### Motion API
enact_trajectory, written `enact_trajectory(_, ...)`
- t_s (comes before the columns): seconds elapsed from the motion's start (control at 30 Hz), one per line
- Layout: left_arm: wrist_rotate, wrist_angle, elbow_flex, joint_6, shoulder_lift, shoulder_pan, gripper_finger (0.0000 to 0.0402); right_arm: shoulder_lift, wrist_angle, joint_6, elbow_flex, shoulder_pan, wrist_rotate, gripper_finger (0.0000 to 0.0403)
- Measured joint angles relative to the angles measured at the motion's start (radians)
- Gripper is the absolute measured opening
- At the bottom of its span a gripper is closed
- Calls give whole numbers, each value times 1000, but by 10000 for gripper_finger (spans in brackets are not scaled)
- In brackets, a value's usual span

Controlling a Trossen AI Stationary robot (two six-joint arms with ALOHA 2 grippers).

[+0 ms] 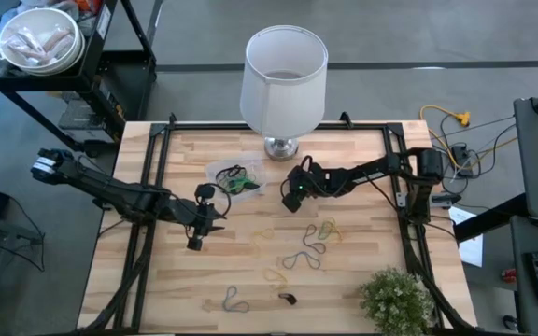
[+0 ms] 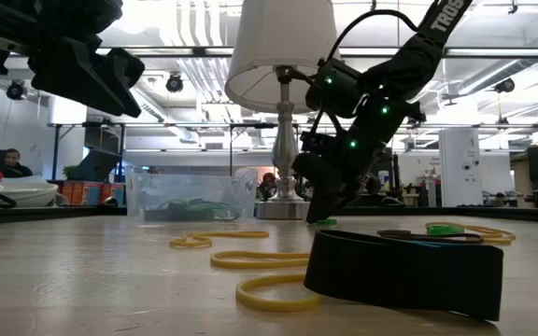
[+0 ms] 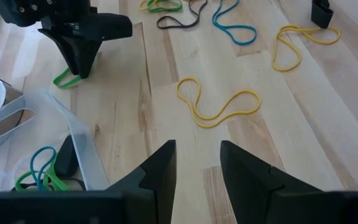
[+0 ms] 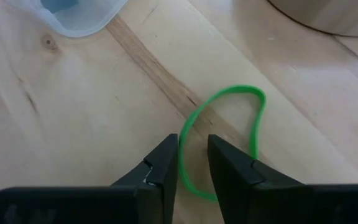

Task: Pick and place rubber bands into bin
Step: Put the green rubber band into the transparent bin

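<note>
my right tool (image 4: 192,163), fingers narrowly apart, straddles one strand of a green rubber band (image 4: 229,134) lying flat on the table (image 4: 73,118) near the bin (image 1: 236,177) | thin, floppy, light: pinch that strand | lamp base (image 1: 281,147) close by | left tool (image 3: 197,168) apart, empty, hovering

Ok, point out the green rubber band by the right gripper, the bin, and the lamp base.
green rubber band (image 4: 261,102): right wrist view, far curve of loop.
bin (image 3: 79,144): left wrist view, clear side wall.
lamp base (image 1: 281,147): high view, metal foot.
</note>
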Motion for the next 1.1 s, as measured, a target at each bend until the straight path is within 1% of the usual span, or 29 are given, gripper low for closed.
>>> enact_trajectory(0.2,0,7,0,0,0,0,109,-2,3,-4,-17,0,-2,58)
enact_trajectory(0.37,0,14,0,0,0,0,109,-2,-3,-60,-18,3,-25,17)
enact_trajectory(0.43,0,14,0,5,0,0,109,-2,-2,-84,-18,7,-22,11)
enact_trajectory(0.77,0,14,0,8,0,0,109,-11,-19,-181,7,51,-33,8)
enact_trajectory(0.87,0,14,0,8,0,0,109,-16,-28,-192,20,77,-63,8)
enact_trajectory(1.1,0,14,0,8,0,0,109,-58,-26,-212,26,128,-70,8)
